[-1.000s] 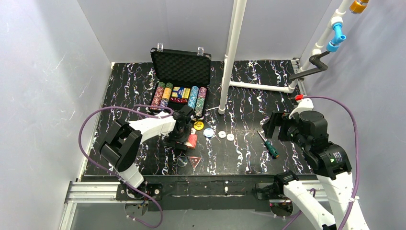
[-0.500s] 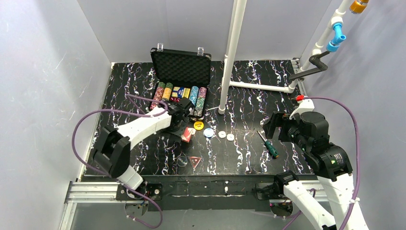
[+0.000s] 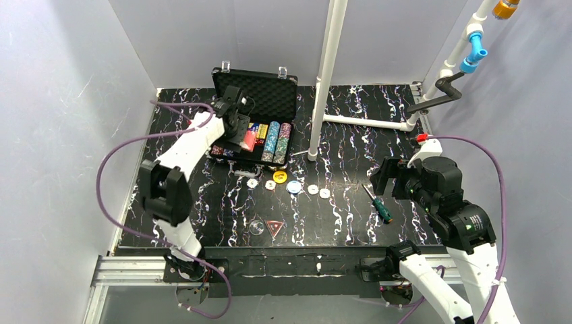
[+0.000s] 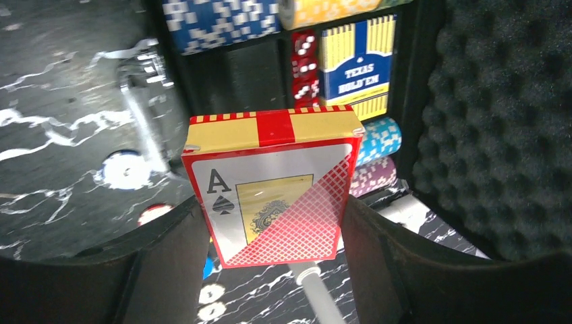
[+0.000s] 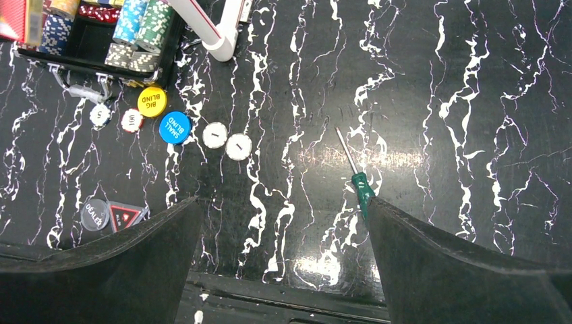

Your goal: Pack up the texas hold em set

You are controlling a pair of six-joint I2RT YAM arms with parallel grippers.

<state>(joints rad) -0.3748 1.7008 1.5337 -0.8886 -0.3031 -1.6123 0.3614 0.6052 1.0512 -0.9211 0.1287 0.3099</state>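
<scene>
Left pincer (image 3: 237,128), grasping the red card deck (image 4: 270,196) above the case (image 3: 256,94), should next lower it in; right pincer (image 5: 282,202) released.

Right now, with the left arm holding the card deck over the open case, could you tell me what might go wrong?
1. The empty slot beside the dice looks narrow; the red card deck held by the left gripper may catch on the dice or chip rows.
2. That gripper appears close to the raised lid and might knock it.
3. The green-handled screwdriver shares the table with the loose discs and could be packed by mistake.
</scene>
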